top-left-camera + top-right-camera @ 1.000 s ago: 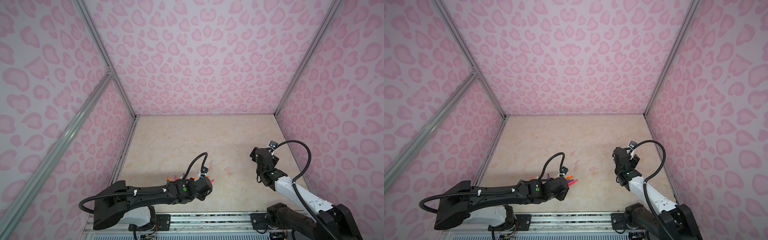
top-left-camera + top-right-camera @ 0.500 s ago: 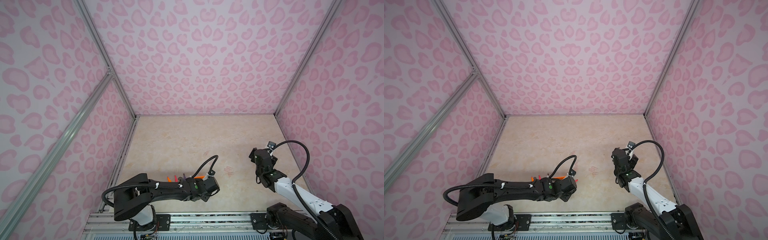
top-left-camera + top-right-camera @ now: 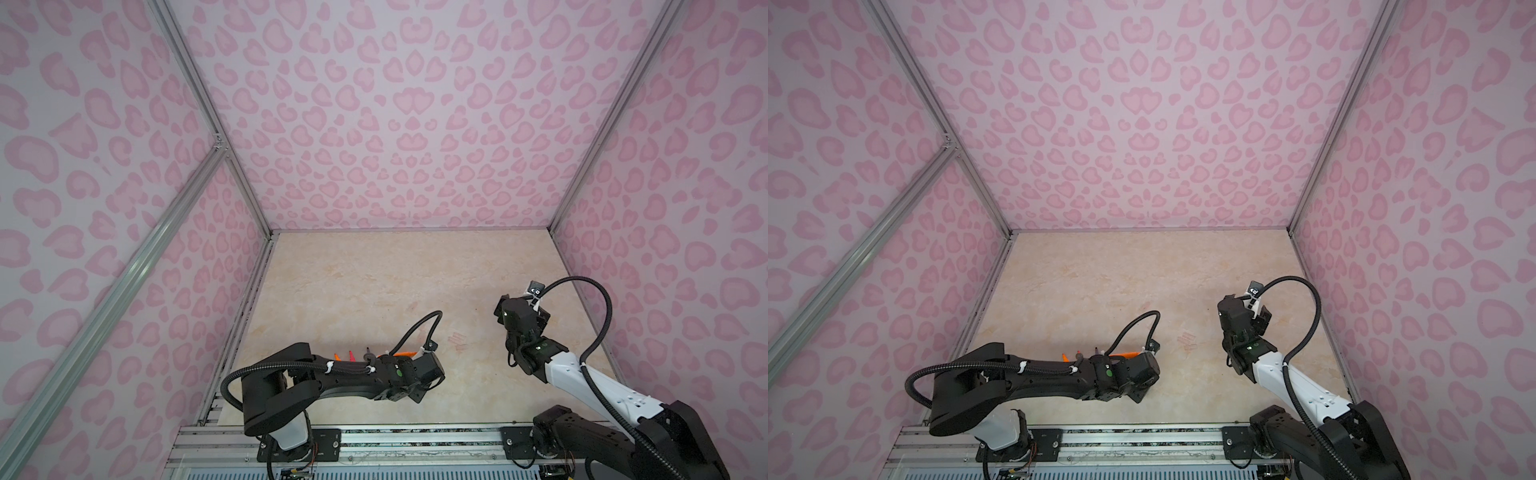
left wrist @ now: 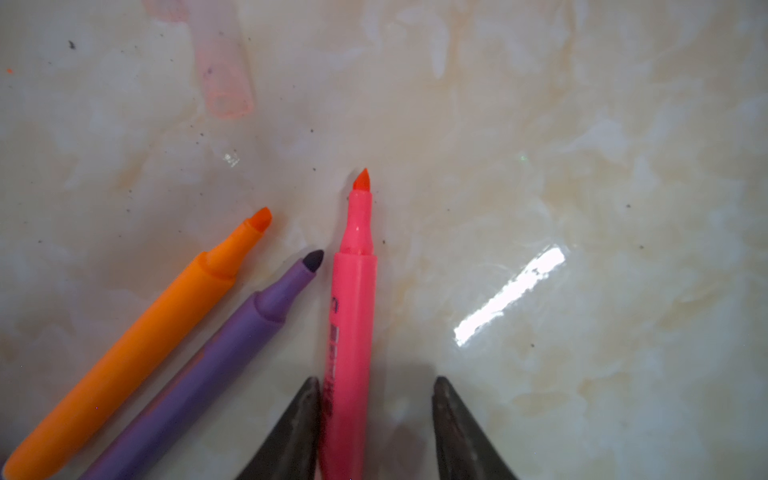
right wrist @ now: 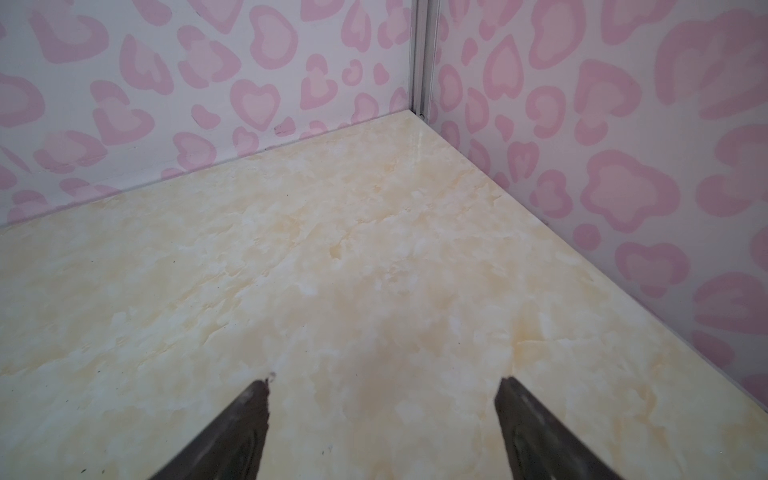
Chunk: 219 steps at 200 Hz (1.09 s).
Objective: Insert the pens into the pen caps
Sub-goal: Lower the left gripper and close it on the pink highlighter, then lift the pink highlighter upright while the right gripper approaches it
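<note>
left claw point(image 4: 376, 381) lowered, straddling pink pen point(image 4: 354, 299)

We see left arm point(image 3: 345, 380) black, right arm point(image 3: 569, 370) white-and-black, cables point(image 3: 611, 318) ribbed black, left gripper point(image 4: 377, 386) and right gripper point(image 5: 384, 386) dark, tapered.

A small booth is closed in by three walls papered in pale lilac with pink heart-shaped leopard spots. Both top views show the back wall point(image 3: 395, 124), the left wall point(image 3: 62, 145) and the right wall point(image 3: 698, 166). Silver metal posts point(image 3: 615, 112) run up the two back corners, and a slanted metal bar point(image 3: 124, 266) crosses the left wall. The bench point(image 3: 374, 274) is glossy cream with beige marbling, and a metal rail point(image 3: 415, 438) runs along its front edge. In the left wrist view a bright streak of reflected light point(image 4: 511, 295) lies on the bench, with small dark specks point(image 4: 72, 44) scattered about.
</note>
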{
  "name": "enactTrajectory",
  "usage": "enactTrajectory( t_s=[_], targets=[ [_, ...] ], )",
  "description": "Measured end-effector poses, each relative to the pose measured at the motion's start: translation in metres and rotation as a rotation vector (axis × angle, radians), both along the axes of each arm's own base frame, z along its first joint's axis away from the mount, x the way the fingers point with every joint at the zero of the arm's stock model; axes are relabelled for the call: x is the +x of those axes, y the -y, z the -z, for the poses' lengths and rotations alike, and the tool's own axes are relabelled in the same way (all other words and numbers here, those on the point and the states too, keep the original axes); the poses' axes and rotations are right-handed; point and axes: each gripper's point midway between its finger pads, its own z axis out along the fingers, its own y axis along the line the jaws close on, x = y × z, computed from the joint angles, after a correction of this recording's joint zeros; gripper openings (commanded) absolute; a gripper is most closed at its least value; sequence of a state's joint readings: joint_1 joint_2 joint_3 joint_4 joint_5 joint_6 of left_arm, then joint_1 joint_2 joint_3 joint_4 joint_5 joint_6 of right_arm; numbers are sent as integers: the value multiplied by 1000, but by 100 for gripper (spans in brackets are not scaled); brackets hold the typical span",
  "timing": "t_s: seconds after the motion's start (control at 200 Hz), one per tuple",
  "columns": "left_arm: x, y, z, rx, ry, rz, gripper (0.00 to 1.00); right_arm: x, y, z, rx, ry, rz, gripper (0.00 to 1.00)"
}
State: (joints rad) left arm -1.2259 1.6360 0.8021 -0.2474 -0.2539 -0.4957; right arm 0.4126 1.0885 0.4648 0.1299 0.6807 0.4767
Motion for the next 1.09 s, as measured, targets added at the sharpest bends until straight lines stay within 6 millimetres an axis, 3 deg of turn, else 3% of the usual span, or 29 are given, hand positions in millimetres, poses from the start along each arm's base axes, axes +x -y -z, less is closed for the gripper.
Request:
enactTrajectory(
  t_s=[0.4,0.615,0.715,0.805,0.935,1.02,1.095],
  targets=[
    [1,4,1,-15,13,20,20,-9,5,-5,3,33,10,87],
    [2,6,-1,-14,14,24,16,-14,8,-5,7,47,16,88],
    [-2,-2,-10,11,-5,23,13,-14,8,-6,8,49,17,89],
    [3,8,-42,-35,5,11,12,-15,8,-6,10,53,18,90],
    [20,30,-121,-162,60,-23,4,-17,10,-9,17,65,27,90],
    [38,26,-173,-235,126,-73,4,-20,11,-17,45,77,34,92],
    [53,8,-216,-331,215,-134,4,-17,0,-36,122,123,-22,94]
  ],
)
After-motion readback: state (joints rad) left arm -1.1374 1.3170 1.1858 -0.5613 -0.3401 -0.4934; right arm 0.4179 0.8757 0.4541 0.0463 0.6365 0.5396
